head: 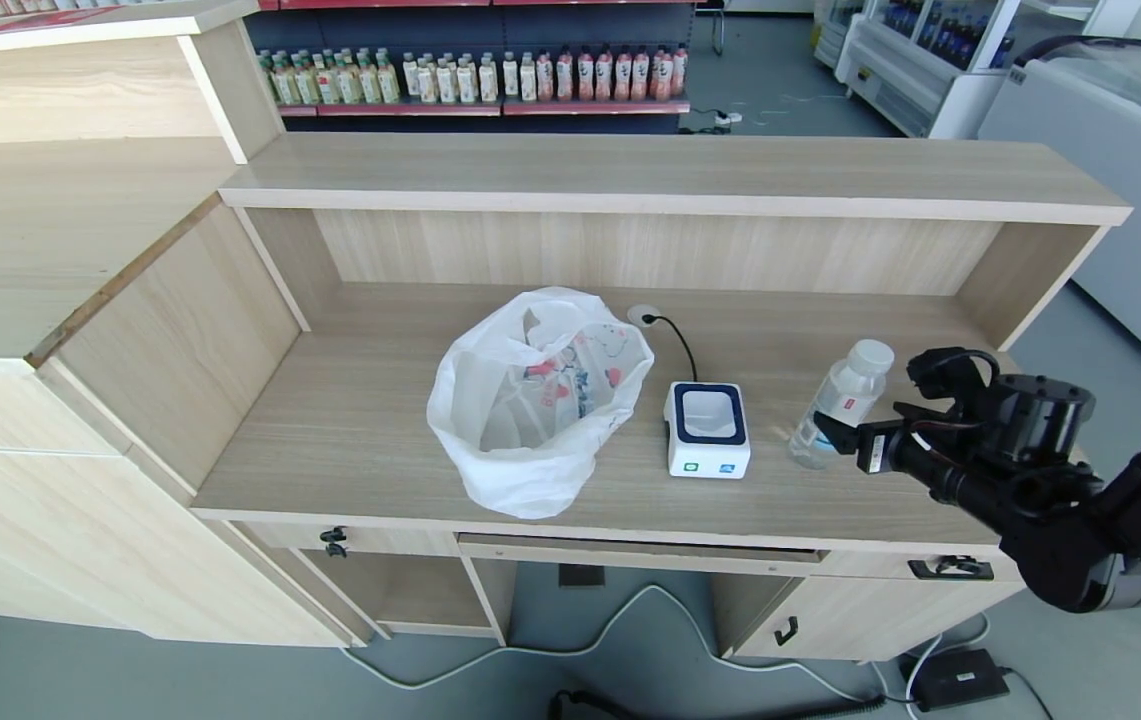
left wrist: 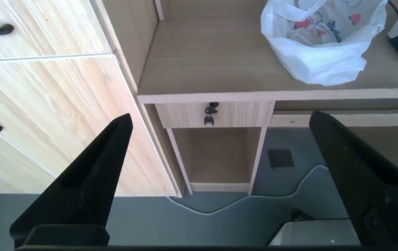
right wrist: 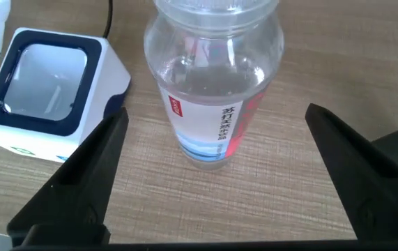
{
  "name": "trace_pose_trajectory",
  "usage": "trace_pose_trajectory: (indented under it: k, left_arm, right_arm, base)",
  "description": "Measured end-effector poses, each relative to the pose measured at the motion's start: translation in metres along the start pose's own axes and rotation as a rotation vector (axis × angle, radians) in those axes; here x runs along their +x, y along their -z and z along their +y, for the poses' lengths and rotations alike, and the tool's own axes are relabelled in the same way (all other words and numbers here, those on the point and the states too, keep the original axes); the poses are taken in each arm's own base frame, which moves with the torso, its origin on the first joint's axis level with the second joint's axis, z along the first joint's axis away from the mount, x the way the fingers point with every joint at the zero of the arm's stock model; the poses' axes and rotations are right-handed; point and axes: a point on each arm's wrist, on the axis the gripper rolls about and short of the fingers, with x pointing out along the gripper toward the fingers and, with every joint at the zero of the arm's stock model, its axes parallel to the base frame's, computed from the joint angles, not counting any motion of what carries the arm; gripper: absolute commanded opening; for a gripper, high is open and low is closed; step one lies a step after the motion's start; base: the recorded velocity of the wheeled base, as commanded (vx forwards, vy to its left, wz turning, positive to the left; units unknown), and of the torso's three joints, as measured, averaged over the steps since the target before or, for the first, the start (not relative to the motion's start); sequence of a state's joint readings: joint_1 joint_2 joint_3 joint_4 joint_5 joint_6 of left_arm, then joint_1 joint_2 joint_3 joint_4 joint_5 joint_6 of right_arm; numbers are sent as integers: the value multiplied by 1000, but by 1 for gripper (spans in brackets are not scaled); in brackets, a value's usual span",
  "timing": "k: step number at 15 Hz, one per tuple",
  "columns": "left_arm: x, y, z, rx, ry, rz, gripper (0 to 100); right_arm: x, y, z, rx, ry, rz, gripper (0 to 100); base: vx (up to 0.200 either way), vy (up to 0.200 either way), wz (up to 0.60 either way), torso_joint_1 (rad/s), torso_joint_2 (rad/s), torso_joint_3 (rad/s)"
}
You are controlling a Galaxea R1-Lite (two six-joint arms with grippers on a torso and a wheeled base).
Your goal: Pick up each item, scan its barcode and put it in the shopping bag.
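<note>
A clear water bottle [head: 838, 402] with a white cap and a red and white label stands upright on the wooden counter [head: 370, 430], right of the white barcode scanner [head: 707, 428]. My right gripper [head: 875, 400] is open just beside the bottle on its right. In the right wrist view the bottle [right wrist: 212, 90] stands just ahead of the right gripper [right wrist: 216, 185], one finger to either side, neither touching it. The white shopping bag [head: 530, 400] sits open, left of the scanner. My left gripper [left wrist: 212, 188] hangs open in front of the counter, holding nothing.
The scanner's black cable [head: 675, 340] runs to a hole at the counter's back. A raised back shelf [head: 670, 180] and side walls box in the counter. Cabinet drawers [left wrist: 38, 90] stand at the left, with an open cubby [left wrist: 216, 157] and floor cables [head: 630, 620] below.
</note>
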State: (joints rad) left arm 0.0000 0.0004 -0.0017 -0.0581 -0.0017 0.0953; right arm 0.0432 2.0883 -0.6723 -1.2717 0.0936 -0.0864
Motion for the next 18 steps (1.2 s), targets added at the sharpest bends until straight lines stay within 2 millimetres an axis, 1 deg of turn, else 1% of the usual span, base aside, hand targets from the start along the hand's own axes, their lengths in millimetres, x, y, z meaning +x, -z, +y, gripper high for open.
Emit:
trace_pose_trajectory:
  k: [5, 11, 14, 18]
  left_arm:
    - [0, 0, 0, 0, 0, 0, 100]
    - [0, 0, 0, 0, 0, 0, 100]
    - [0, 0, 0, 0, 0, 0, 100]
    - [0, 0, 0, 0, 0, 0, 100]
  right_arm:
    - [11, 7, 3, 0, -8, 7, 100]
    - [24, 5, 2, 13, -11, 8, 100]
    - [32, 2, 5, 15, -19, -16, 100]
    - [40, 2, 9, 12, -33, -27, 100]
  base:
    - [0, 0, 0, 0, 0, 0]
    - [0, 0, 0, 0, 0, 0]
    - [0, 0, 0, 0, 0, 0]
    - [0, 0, 0, 0, 0, 0]
